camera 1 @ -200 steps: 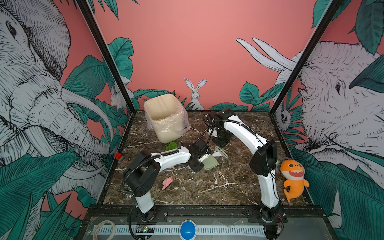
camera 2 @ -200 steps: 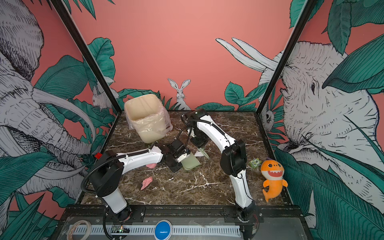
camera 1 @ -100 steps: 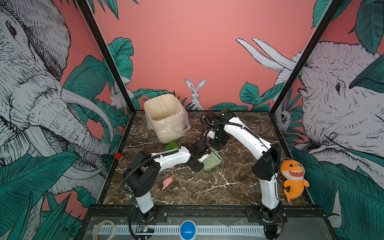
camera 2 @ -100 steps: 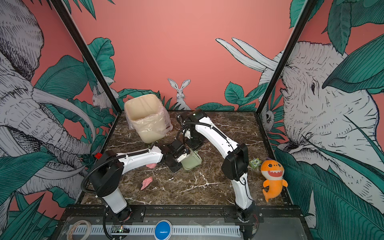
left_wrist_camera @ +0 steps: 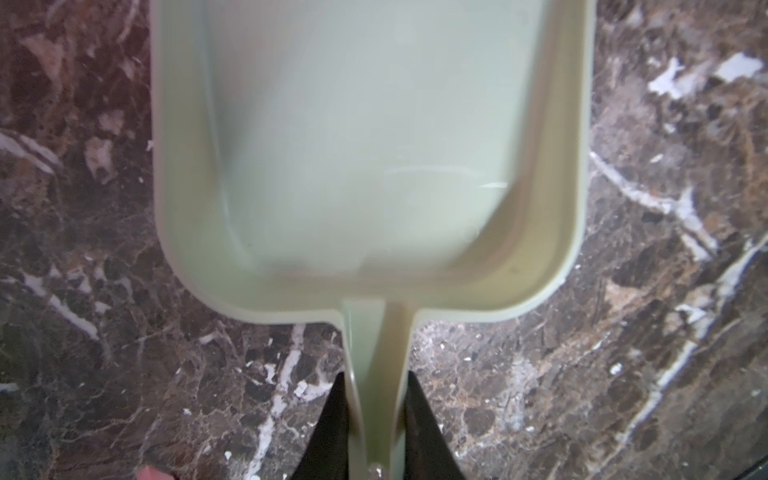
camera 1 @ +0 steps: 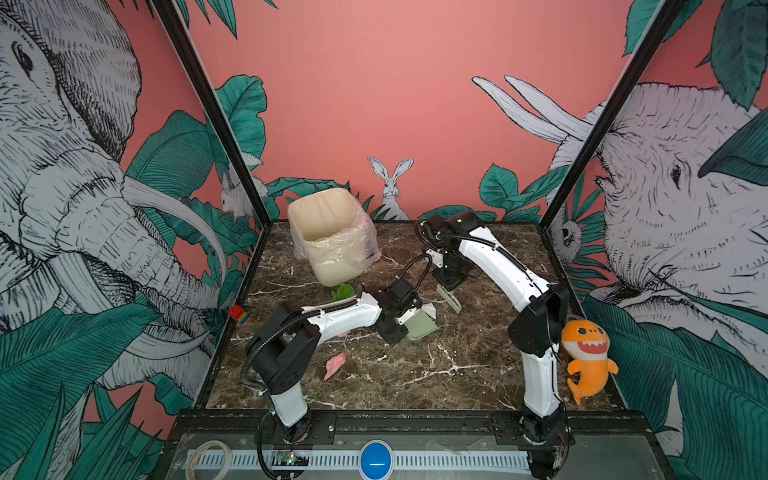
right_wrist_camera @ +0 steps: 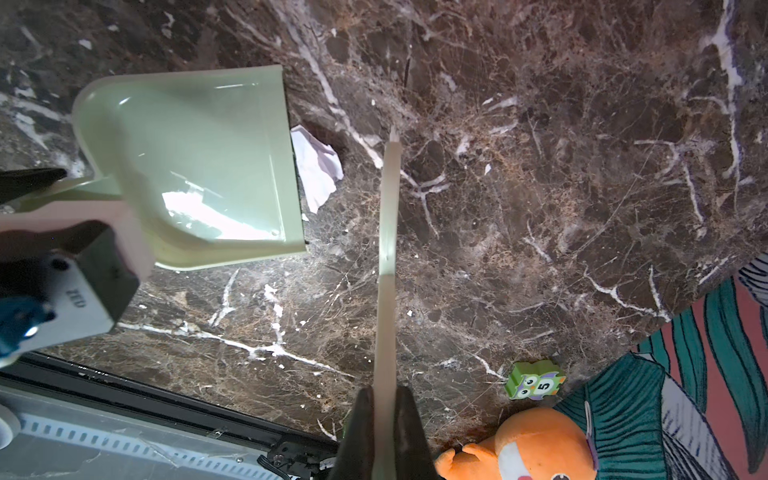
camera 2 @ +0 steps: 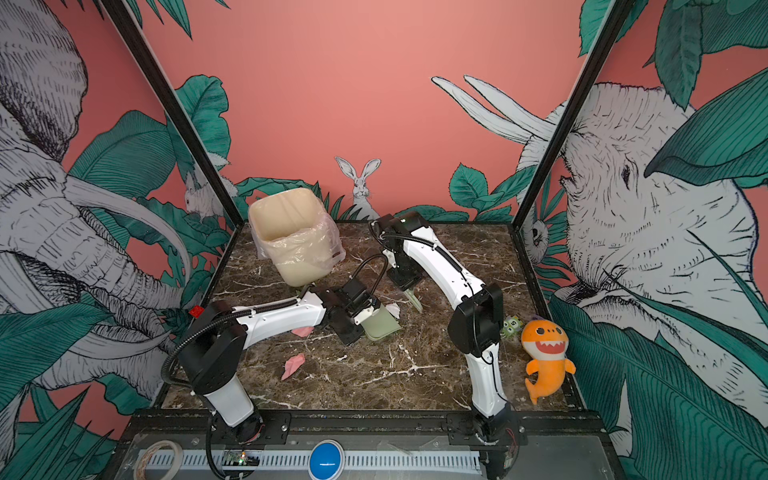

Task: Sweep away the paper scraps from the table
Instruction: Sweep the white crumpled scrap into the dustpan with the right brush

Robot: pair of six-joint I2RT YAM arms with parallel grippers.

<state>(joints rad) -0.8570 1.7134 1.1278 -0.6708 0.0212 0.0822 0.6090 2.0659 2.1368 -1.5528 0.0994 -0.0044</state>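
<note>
My left gripper [left_wrist_camera: 376,374] is shut on the handle of a pale green dustpan [left_wrist_camera: 374,145], which rests low on the table [camera 1: 457,374] near its middle [camera 1: 422,326] [camera 2: 380,324]. The pan looks empty. A white paper scrap [right_wrist_camera: 318,166] [camera 1: 429,309] lies just at the pan's mouth. My right gripper [right_wrist_camera: 384,392] [camera 1: 446,286] is shut on a thin pale brush [right_wrist_camera: 388,249] [camera 1: 449,298], which stands apart from the scrap on the side away from the pan. A pink scrap [camera 1: 334,365] [camera 2: 293,365] lies nearer the front. A green scrap [camera 1: 343,292] sits by the bin.
A cream bin [camera 1: 328,237] lined with a clear bag stands at the back left. An orange plush toy [camera 1: 586,357] and a small green owl block [right_wrist_camera: 536,380] sit at the right edge. A red cube [camera 1: 238,314] lies at the left edge. Another pink scrap [camera 2: 303,331] shows under the left arm.
The right arm swung the brush in toward the dustpan, then back out a little to the right. The dustpan stayed in place. Both grips are unchanged.
</note>
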